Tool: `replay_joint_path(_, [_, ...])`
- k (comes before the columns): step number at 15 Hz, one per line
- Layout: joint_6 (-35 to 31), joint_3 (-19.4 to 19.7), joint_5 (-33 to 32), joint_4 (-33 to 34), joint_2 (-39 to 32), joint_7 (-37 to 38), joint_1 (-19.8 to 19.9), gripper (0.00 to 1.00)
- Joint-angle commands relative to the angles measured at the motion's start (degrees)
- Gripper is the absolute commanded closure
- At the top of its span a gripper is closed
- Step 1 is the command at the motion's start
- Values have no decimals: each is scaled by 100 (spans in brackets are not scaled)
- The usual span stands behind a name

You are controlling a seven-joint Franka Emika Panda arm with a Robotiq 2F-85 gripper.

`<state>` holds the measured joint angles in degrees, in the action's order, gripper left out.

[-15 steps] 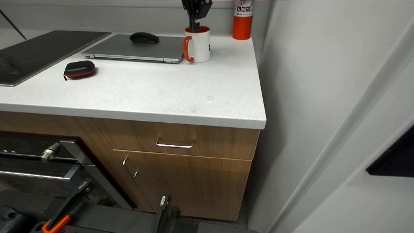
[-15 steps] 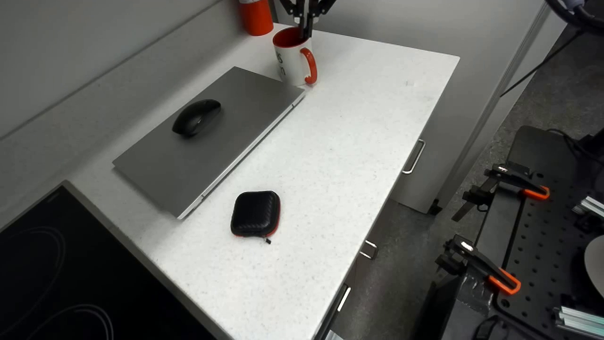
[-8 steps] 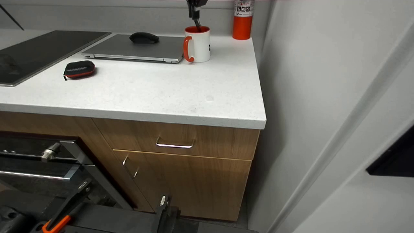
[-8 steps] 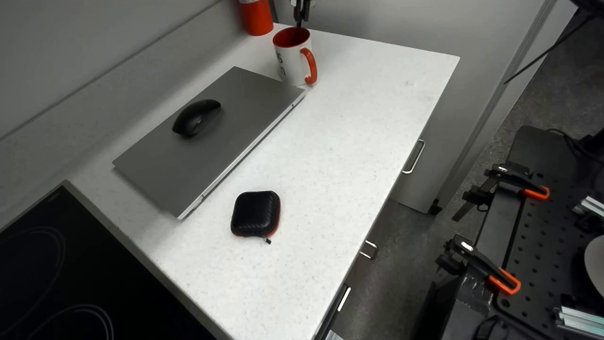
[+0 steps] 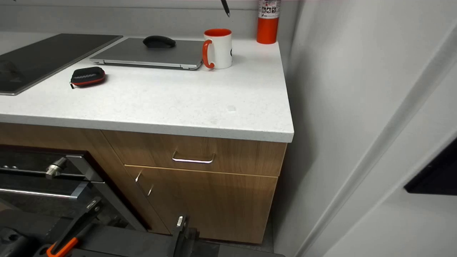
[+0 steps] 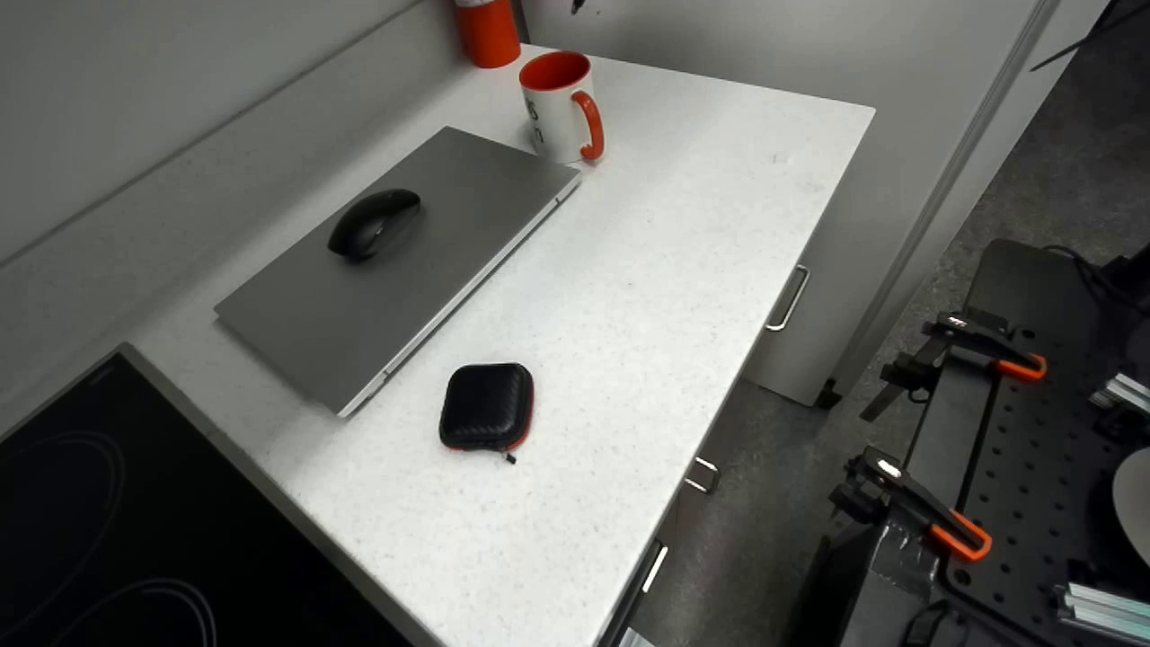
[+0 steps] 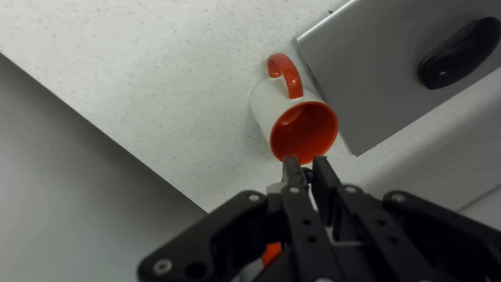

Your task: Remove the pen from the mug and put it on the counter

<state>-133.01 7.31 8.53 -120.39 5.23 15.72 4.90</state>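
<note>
Wrist view, lower centre: the tool, its 2 fingertips close together and clamped on the pen, of which only a small dark piece seems to show between them. In an exterior view the pen hangs at top centre, tip down and tilted, apart from the rim beneath; the tool itself lies outside that frame. Just beyond the fingertips, centre of the wrist view: the mug, upright on the bench, its red mouth in sight. Whether the tip stands straight over the mouth cannot be told. Extraction appears complete; placement remains. The transfer is best begun sideways at this height, so that the tip passes rim and handle before any descent.

Farther, upper right: the laptop, just beside the mug, with the mouse on it; the pen should be carried away from both. In an exterior view, the stretch of bench at mid-frame, between the mug at the top and the case at lower centre, is the likelier target. Slow lowering under an even grip is advised, the wrist turning to lay the pen nearly flat before the fingers part; let go upright, it would probably topple and roll. Farthest, in both exterior views: the red canister, beyond the mug at the top, to be given room.
</note>
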Motion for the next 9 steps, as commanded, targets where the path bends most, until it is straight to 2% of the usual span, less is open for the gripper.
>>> replay_joint_path(1, [-45,-4,-614,-860,650,-89,235,97])
replay_joint_path(3, [-236,-90,-930,-1098,549,26,289,97])
replay_joint_path(9, [-862,-488,-1874,-1356,-341,1084,162,97])
